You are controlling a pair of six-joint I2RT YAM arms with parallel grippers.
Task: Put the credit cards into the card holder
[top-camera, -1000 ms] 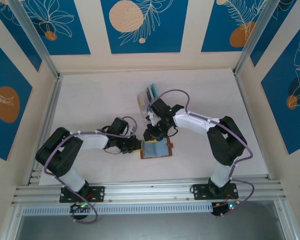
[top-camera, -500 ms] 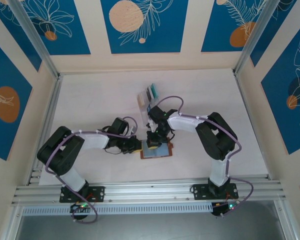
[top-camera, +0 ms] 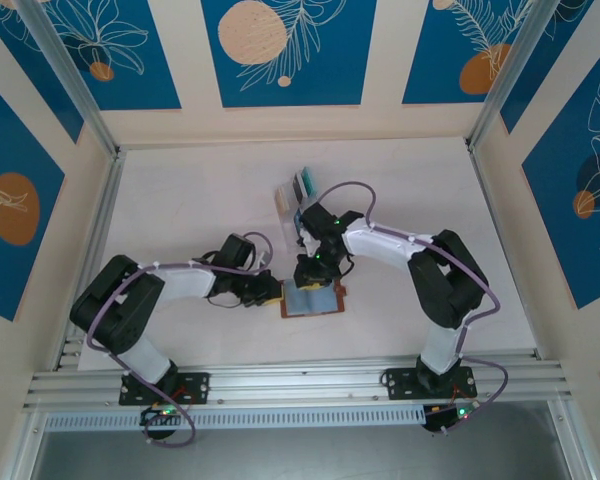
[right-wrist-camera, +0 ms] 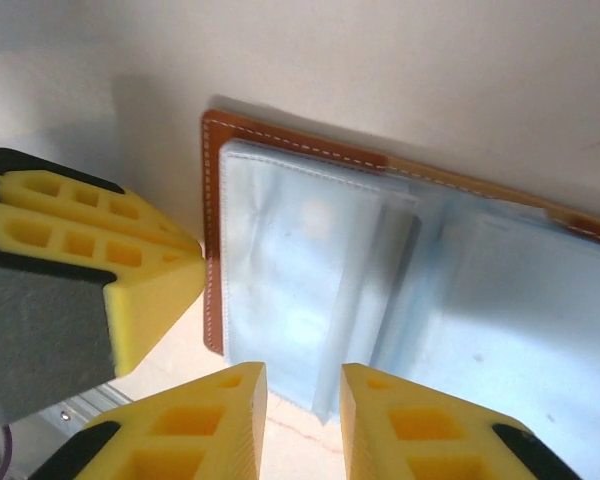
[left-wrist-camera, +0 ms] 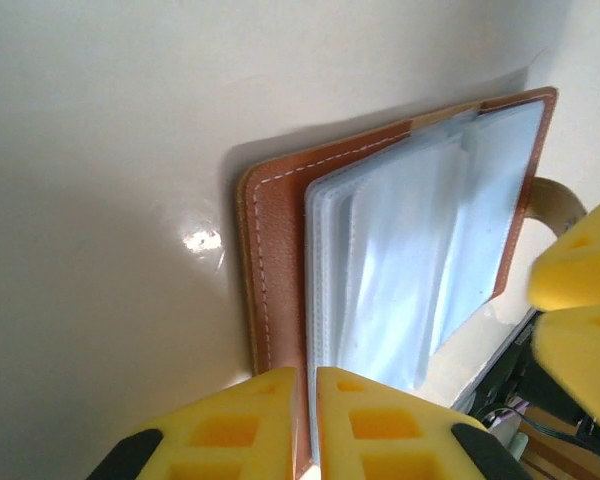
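The card holder (top-camera: 314, 299) lies open on the table, brown leather with pale blue-grey pockets (right-wrist-camera: 310, 290). My left gripper (top-camera: 274, 292) is nearly shut just above the holder's left leather edge (left-wrist-camera: 275, 260), and the left wrist view has that edge lying flat beyond the fingertips. Over the holder's far edge, my right gripper (top-camera: 307, 272) hovers. In its own view, the right gripper (right-wrist-camera: 303, 388) is open with nothing held, a pocket edge lying below the gap. Credit cards (top-camera: 304, 182), teal and blue, stand in a clear rack (top-camera: 287, 201) behind the holder.
The rack stands just behind the right wrist. Bare pale table surrounds the holder (top-camera: 200, 200). Metal frame rails (top-camera: 280, 378) run along the near edge and up both sides. The two grippers are close together; the left fingers (right-wrist-camera: 90, 260) appear beside the right ones.
The right gripper dipped toward the holder and shifted slightly sideways, staying part open. The left gripper kept nearly shut and stayed put.
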